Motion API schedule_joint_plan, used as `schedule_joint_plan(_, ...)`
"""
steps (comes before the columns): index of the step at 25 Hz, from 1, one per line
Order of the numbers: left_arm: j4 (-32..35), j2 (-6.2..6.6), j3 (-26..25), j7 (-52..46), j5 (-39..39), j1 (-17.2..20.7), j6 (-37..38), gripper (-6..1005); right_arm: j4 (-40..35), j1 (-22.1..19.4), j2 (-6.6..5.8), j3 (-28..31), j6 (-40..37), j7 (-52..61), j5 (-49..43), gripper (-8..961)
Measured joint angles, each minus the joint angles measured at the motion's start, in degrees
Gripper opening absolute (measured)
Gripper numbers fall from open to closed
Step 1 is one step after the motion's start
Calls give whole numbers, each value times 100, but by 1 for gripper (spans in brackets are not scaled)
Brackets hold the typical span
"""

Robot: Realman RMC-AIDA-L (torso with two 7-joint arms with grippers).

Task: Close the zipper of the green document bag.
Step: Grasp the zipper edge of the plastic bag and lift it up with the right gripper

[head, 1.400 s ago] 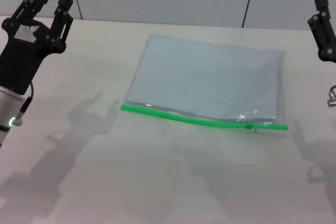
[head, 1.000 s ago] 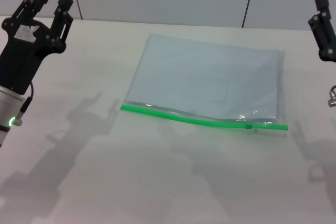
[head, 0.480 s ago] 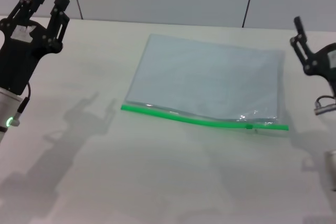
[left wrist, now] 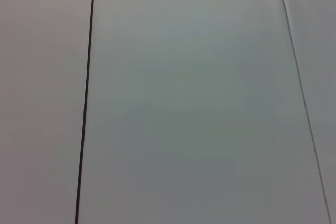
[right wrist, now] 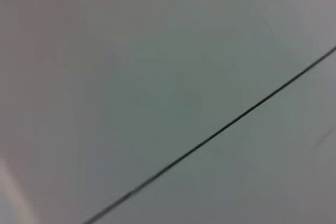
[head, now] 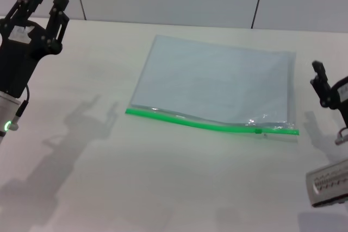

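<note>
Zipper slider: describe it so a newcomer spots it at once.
On the white table lies one flat, pale blue-grey document bag. Its near edge is a bright green zipper. The slider is the tiny green lump on that strip near its right end, the only bump on it.

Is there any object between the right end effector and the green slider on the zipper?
No other object visible. Only the bag's right end and bare table lie between the right end effector and the slider near the zipper end.
</note>
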Motion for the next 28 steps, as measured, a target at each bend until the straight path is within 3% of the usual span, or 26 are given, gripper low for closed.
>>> schedule_joint_plan(8, 0, 3, 0, 0, 0, 8, -3, 431, 90, -29, 6, -3, 948, -1394, 451, 799)
schedule_joint_plan(19, 0, 3, 0, 0, 0, 15, -3, 427, 63, -81, 5, -17, 1890, -1509, 402, 799)
schedule_joint_plan(28, 0, 3, -5, 0, 0, 15, -3, 423, -179, -18, 5, -17, 2188, -1524, 204, 798)
